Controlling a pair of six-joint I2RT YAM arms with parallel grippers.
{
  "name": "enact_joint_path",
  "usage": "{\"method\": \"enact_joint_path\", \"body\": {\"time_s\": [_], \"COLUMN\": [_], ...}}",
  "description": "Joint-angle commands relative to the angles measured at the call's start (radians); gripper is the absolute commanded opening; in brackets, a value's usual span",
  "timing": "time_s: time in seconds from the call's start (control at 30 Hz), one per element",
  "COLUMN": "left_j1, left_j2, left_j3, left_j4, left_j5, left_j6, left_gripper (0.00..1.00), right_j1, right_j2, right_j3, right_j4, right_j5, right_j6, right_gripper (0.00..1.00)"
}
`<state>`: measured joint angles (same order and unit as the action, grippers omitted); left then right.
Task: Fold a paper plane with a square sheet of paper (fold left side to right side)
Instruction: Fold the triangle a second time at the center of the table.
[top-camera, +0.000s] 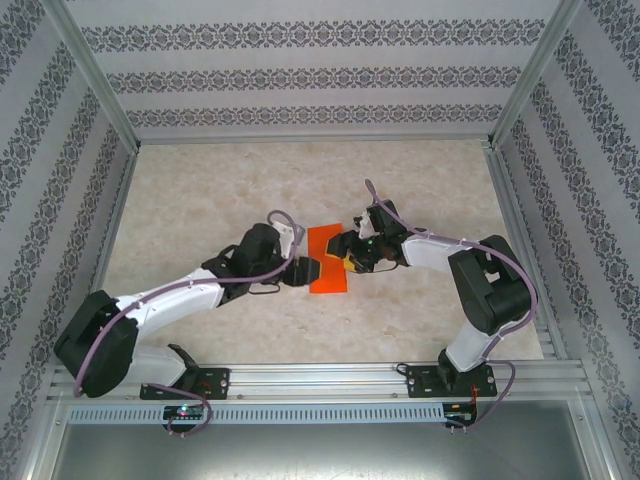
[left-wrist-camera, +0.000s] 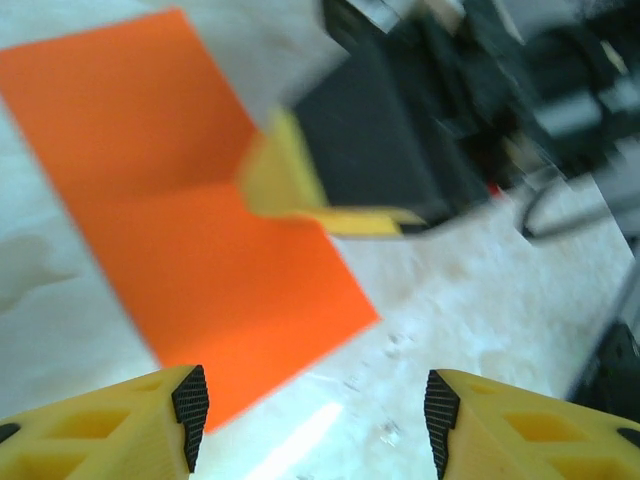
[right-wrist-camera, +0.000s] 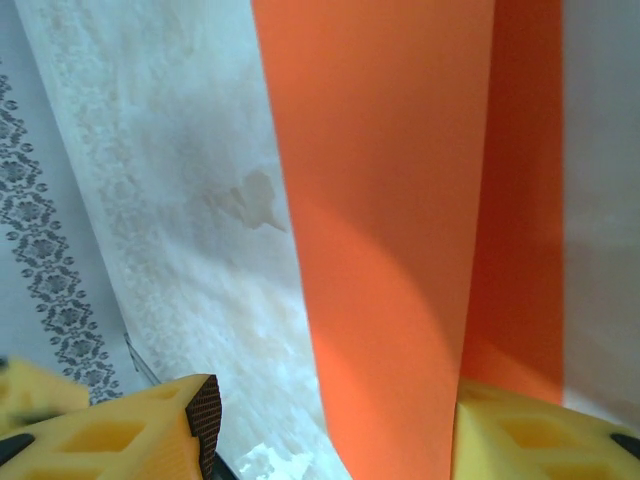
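**Q:** Where is the square sheet of paper (top-camera: 323, 243) placed in the top view?

**A:** It is seen lying flat near the middle of the table (top-camera: 200, 190), in outline a narrow rectangle. The left gripper (top-camera: 311, 271) is set at its left edge and the right gripper (top-camera: 347, 254) at its right edge. How far either gripper is open cannot be read from above.

**Q:** What is added by the left wrist view?

**A:** The left gripper's jaws are shown well apart with nothing grasped. Bare table and the sheet's near corner are seen ahead of them. A yellow finger (left-wrist-camera: 285, 180) of the right gripper is seen laid on the sheet's edge. A faint line is seen across the sheet at that point, but whether it is a crease or a shadow cannot be told.

**Q:** And by the right wrist view?

**A:** Two layers are distinguished, a broad upper panel and a narrower, darker strip beside it. The right gripper's jaws are seen partly open, and the sheet is not pinched between them. One finger (right-wrist-camera: 530, 435) is placed over the paper, and the other (right-wrist-camera: 130, 435) over bare table beside it. A patterned wall (right-wrist-camera: 40, 200) is seen beyond the table's edge.
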<state>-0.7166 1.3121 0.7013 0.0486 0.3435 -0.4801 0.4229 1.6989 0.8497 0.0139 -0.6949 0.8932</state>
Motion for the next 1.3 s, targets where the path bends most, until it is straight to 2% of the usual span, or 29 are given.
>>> {"method": "enact_joint_path", "body": {"time_s": [0.0,0.1,0.33,0.57,0.77,0.87,0.97,1.1,1.27], "left_j1": [-0.106,-0.202,-0.328,-0.382,-0.39,-0.389,-0.389,-0.389,-0.389], "left_j2": [-0.013,0.036,0.224,0.396,0.486,0.508,0.521,0.511,0.481], "left_j3": [0.013,0.066,0.224,0.375,0.467,0.488,0.498,0.484,0.464], "left_j4": [-0.069,-0.118,-0.201,-0.347,-0.462,-0.474,-0.476,-0.459,-0.443], "left_j5": [-0.12,-0.217,-0.383,-0.577,-0.741,-0.772,-0.775,-0.77,-0.766], "left_j6": [0.107,0.145,0.207,0.223,0.19,0.192,0.196,0.196,0.193], "left_gripper": [0.65,0.68,0.71,0.73,0.71,0.65,0.55,0.31,0.14], "right_j1": [-0.014,-0.017,-0.019,-0.019,-0.019,-0.018,-0.019,-0.019,-0.018], "right_j2": [0.004,0.002,0.014,0.018,0.021,0.025,0.025,0.023,0.022], "right_j3": [0.046,0.067,0.074,0.074,0.069,0.067,0.065,0.068,0.074], "right_j4": [0.008,-0.022,-0.03,-0.035,-0.033,-0.03,-0.03,-0.038,-0.063], "right_j5": [-0.029,-0.023,-0.015,-0.011,-0.01,-0.012,-0.012,-0.007,0.006], "right_j6": [0.017,0.002,0.001,-0.004,-0.008,-0.007,-0.007,-0.014,-0.031], "right_gripper": [0.57,0.57,0.57,0.57,0.57,0.57,0.57,0.57,0.57]}}
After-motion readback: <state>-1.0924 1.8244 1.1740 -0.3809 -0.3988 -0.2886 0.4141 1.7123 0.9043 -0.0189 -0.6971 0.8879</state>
